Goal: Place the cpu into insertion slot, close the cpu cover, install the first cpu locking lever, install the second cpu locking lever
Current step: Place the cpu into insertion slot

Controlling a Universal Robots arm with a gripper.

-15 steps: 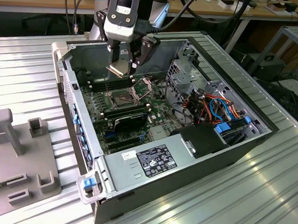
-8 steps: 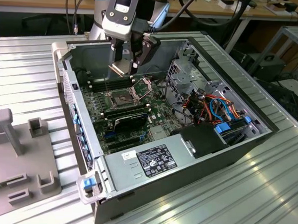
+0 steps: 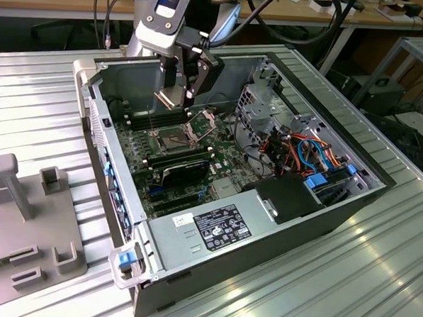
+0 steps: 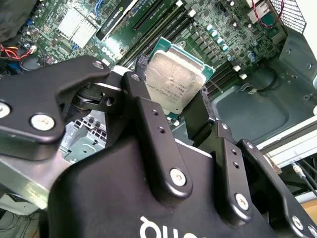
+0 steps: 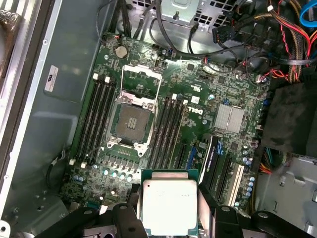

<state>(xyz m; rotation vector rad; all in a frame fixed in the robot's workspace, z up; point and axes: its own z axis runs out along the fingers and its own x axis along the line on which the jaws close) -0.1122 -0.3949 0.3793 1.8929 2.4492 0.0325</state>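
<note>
While my pincer (image 5: 169, 196) clamps the cpu (image 5: 169, 207) flat by its edges, I hang above the motherboard (image 5: 198, 99), near the insertion slot (image 5: 131, 121), whose cpu cover (image 5: 140, 69) stands open to receive it.

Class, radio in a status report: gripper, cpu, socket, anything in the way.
Gripper shut on cpu, above the motherboard. Insertion slot uncovered, cpu cover raised. Nothing blocking the slot.

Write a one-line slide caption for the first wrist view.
End effector grips the cpu; insertion slot lies empty, cpu cover open.

PC case (image 3: 127, 79), PSU (image 3: 215, 226), RAM slots (image 5: 94, 114)
</note>
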